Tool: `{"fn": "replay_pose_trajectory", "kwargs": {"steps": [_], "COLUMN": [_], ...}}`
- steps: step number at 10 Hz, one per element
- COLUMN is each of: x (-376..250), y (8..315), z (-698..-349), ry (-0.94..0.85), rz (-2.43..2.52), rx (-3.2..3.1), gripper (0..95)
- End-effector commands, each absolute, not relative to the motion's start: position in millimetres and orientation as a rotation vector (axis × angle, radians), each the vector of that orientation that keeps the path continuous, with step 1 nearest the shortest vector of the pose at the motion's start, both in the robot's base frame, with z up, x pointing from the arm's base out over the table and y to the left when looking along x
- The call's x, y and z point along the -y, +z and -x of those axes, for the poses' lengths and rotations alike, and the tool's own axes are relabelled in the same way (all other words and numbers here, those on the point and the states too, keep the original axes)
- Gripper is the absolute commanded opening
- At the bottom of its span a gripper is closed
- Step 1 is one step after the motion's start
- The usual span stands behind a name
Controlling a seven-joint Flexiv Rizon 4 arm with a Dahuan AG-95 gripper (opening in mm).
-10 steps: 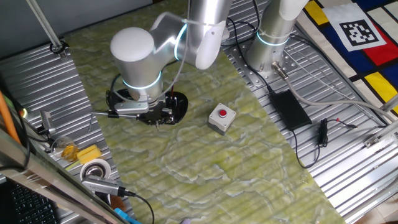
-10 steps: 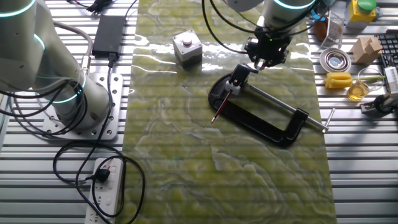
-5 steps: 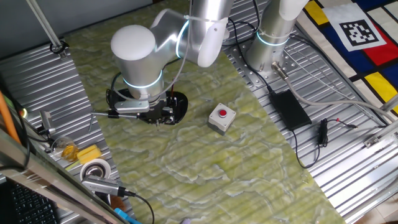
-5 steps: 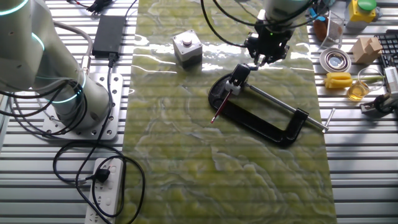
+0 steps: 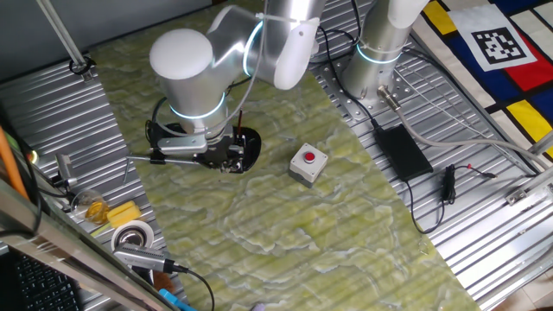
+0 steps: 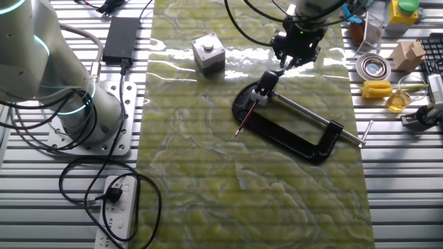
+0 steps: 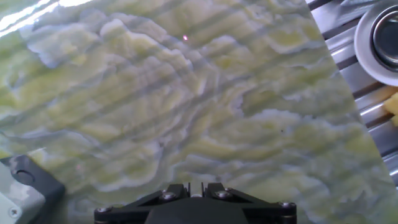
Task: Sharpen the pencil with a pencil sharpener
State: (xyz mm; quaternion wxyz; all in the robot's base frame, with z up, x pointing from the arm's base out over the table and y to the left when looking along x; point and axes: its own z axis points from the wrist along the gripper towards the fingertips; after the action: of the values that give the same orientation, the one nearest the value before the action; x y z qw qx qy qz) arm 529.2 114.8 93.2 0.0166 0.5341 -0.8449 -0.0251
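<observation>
**Q:** Green marbled mat [image 6: 208,180] fills the middle of the table, ribbed metal on both sides. How much room around the gripper?

**A:** Decent. The gripper [image 6: 293,61] hangs near the mat's far edge, just past the clamp [image 6: 294,129]. Open mat lies toward the grey button box [image 6: 208,53]; on the other side, off the mat, sit a tape roll [image 6: 372,67] and a yellow block [image 6: 377,88]. The hand view shows bare mat below it, with a grey corner at lower left.

**Q:** And the task things?

**A:** The pencil [image 6: 246,117] lies slanted across the clamp's frame, its upper tip at the pencil sharpener [image 6: 264,86] pinched in the clamp.

**Q:** Fingers open?

**A:** No — they're nearly closed. They hold nothing I can see.

**Q:** Changed from a second ago?

**A:** The gripper has lifted and backed off from the sharpener; everything else stayed put.
</observation>
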Motion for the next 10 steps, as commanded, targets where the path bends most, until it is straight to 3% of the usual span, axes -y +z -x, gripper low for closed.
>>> {"fn": "replay_pose_trajectory", "kwargs": {"steps": [1,8,10], "x": [-119,-126,-126], "y": [96,98,98], "z": [-526,-514,-515], "ry": [-0.081,-0.077,-0.084], "rz": [-1.633,-1.613,-1.609], "rx": [2.642,2.657,2.666], "gripper": [0.0,0.0,38.0]}}
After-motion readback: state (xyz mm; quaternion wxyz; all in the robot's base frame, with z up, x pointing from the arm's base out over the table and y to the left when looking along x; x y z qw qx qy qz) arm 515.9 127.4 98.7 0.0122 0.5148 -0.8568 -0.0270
